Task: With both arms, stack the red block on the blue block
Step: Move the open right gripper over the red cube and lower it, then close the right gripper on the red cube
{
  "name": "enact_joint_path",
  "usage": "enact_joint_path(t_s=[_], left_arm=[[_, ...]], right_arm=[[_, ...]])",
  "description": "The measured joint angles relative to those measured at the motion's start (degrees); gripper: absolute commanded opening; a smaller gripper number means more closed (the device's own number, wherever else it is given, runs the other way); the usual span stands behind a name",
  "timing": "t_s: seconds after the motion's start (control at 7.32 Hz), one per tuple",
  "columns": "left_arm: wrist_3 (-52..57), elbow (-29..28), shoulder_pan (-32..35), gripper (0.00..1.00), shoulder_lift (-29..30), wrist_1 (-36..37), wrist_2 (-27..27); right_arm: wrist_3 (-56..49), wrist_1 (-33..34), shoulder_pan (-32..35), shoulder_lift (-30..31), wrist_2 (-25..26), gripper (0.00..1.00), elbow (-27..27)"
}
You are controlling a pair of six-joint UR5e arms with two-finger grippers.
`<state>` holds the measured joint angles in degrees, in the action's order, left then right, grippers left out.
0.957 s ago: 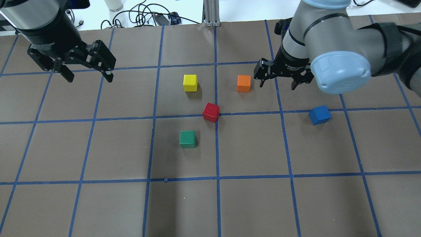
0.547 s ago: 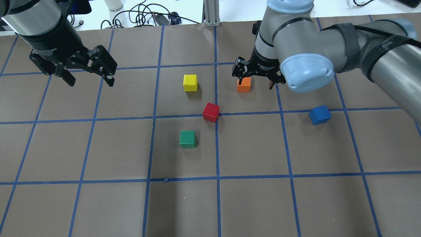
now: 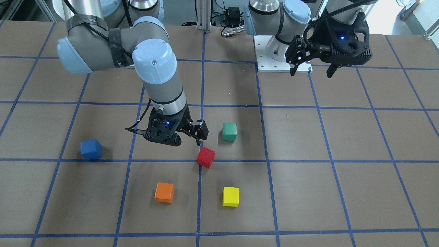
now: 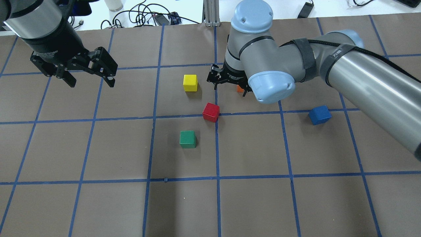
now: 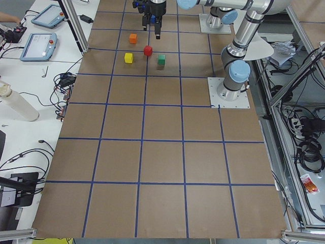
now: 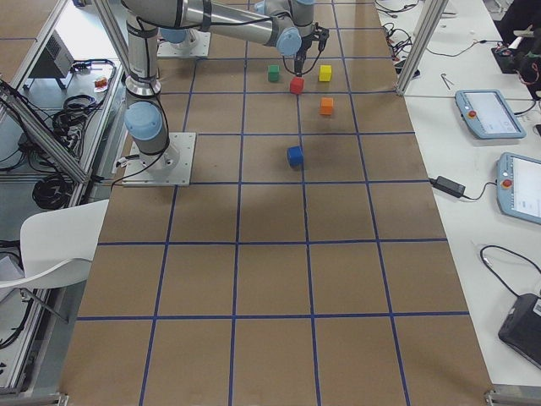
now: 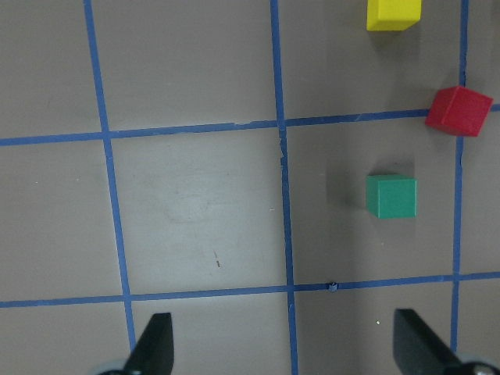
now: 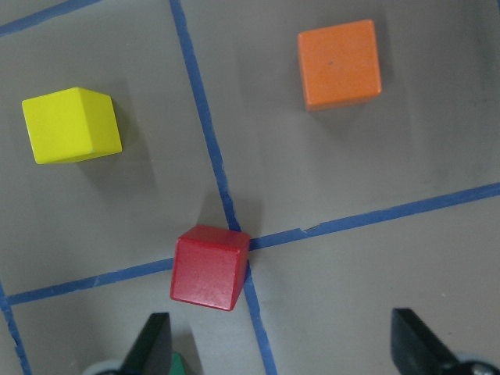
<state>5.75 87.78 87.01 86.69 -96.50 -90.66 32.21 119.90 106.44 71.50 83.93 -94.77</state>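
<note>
Hovering near red block (image 4: 210,112) — right arm (image 4: 253,49), jaws apart

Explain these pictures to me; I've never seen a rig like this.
This is a robot with two jointed metal arms at a table covered in brown paper and blue tape lines. Each arm ends in a black two-fingered claw. One picture looks down from behind the robot, one faces it from across the table, two look along the table from its ends, and two come from cameras on the wrists. Five small blocks lie apart on the table: a red block, a blue block, a green block, a yellow block and an orange block. The right claw hangs open close to the red block, not gripping it. The left claw is open too, off to one side. Nothing is held.
</note>
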Motion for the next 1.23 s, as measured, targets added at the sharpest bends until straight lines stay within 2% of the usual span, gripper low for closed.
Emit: enact_joint_path(t_s=[0.82, 1.23], left_arm=[[0.3, 0.7, 0.0, 1.0, -0.7, 0.4, 0.3], [0.7, 4.5, -0.1, 1.0, -2.1, 5.5, 0.0]], right_arm=[[6.4, 2.9, 2.3, -6.7, -4.1, 1.0, 0.0], [7.5, 6.3, 4.0, -10.8, -4.1, 1.0, -0.1]])
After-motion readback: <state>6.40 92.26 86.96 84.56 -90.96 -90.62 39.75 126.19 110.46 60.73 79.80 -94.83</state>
